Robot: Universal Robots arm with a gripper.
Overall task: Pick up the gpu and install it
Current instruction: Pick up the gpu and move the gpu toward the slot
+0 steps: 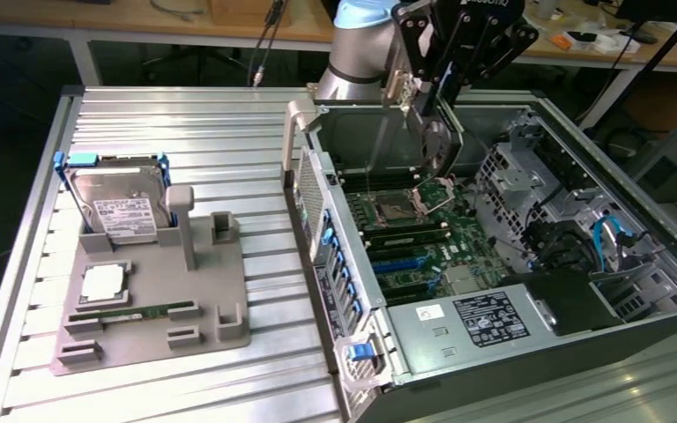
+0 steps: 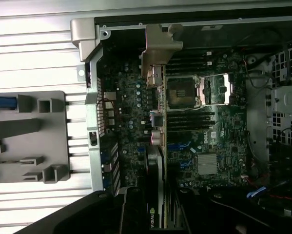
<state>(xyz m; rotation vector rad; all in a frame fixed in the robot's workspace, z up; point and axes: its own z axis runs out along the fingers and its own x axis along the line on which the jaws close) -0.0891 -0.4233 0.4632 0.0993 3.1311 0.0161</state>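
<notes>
So at this point I had the gpu (image 1: 437, 152) up in the gripper (image 1: 442, 92), jaws pinched narrow on the top edge of the card, nothing loose that I could see. It hung edge-down over the open case (image 1: 329, 189), well above the motherboard (image 1: 421, 256) and near the CPU socket (image 1: 391, 207). On the wrist view the card ran straight out from the gripper, with its silver bracket (image 2: 160, 48) out towards the case's rear wall (image 2: 89, 107).

Handling-wise, my take: it's a stiff board, not heavy but lopsided because of the shroud. It's also fragile along the gold contact edge and around the fan. I'd only ever clamp it across the board-and-shroud body like this, never on the bracket or the connector side.

Containers:
- The case held the motherboard, the open socket, and a power supply (image 1: 479, 317) with a white label at the end farthest from the gripper.
- Beside the case sat the grey tray (image 1: 215, 300), holding:
  - a hard drive (image 1: 121, 211) standing in its slot
  - a processor (image 1: 103, 280) lying flat
  - a RAM stick (image 1: 127, 313) in its groove
</notes>
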